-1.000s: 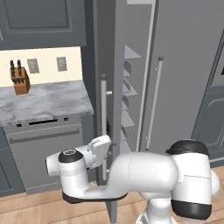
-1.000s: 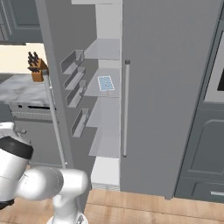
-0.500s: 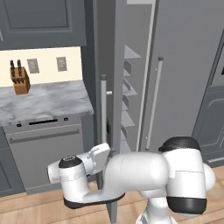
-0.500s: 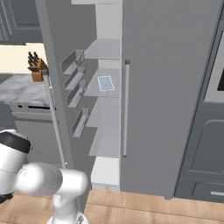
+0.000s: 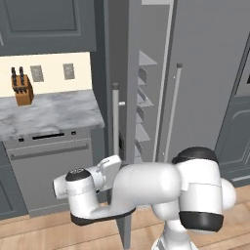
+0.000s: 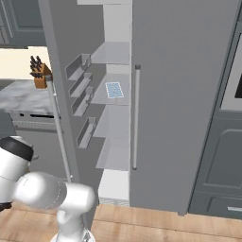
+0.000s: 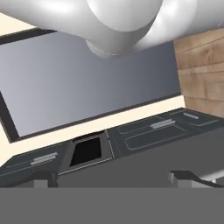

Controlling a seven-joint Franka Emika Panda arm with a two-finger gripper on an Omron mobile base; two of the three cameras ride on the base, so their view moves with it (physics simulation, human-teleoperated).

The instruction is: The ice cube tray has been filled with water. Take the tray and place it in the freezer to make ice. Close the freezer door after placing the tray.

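The tray [image 6: 114, 90] sits on a freezer [image 6: 116, 123] shelf; push the open door [image 5: 120, 88] steadily at its outer face. Claw's opening: cannot tell.

Flat white ice cube tray [image 6: 114, 90] with pale-blue water cells [image 6: 113, 88], lying on a pale shelf inside the tall grey freezer [image 6: 111, 123]. Narrow grey freezer door [image 6: 59, 94] standing open at left.

Driving rig in home kitchen: I see tall grey fridge [image 6: 184, 94], marble tabletop [image 5: 49, 114] with knife block [image 5: 22, 88], dishwasher [image 5: 49, 171], wood floor [image 6: 156, 231].
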